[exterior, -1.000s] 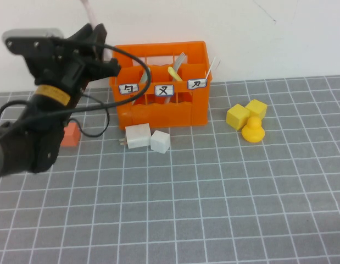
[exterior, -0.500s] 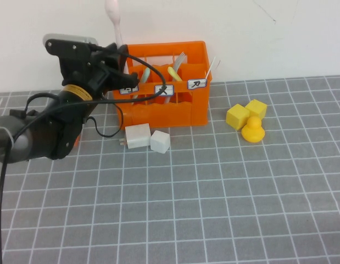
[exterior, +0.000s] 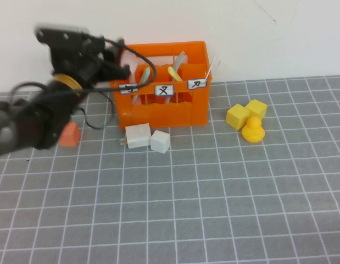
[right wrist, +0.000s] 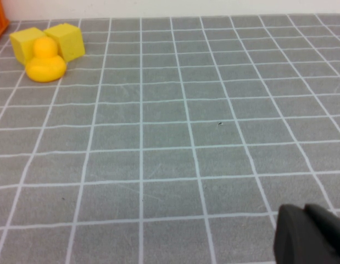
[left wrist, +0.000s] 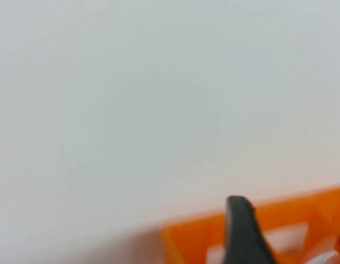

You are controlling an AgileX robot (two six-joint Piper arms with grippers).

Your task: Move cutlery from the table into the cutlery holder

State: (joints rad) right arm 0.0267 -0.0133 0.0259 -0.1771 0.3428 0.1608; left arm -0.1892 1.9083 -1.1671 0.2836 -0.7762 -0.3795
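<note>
The orange cutlery holder [exterior: 161,107] stands at the back of the gridded table [exterior: 213,209]. The grey-green fork [exterior: 143,76] stands in it near the left. My left gripper [exterior: 118,59] hovers at the holder's back left corner. The pale pink-white spoon [exterior: 121,46] is a blur just above that corner, by the gripper's tip. In the left wrist view the left gripper [left wrist: 290,236] is over the holder's rim [left wrist: 279,212], its fingers [left wrist: 241,231] apart, with a pale shape low between them. My right gripper [right wrist: 304,212] is shut and empty, low over bare mat.
A yellow-handled utensil [exterior: 174,71] and metal cutlery stand in the holder. A white plug block [exterior: 138,136] and white cube [exterior: 160,141] lie before it, an orange-red block [exterior: 69,135] to its left. Two yellow cubes [exterior: 237,116] and a yellow duck [exterior: 252,131] sit right; the duck [right wrist: 45,60] shows in the right wrist view.
My left gripper swung right from beside the holder to its back left corner. The spoon, upright high above the gripper half a second ago, is now down at the holder's rim.
</note>
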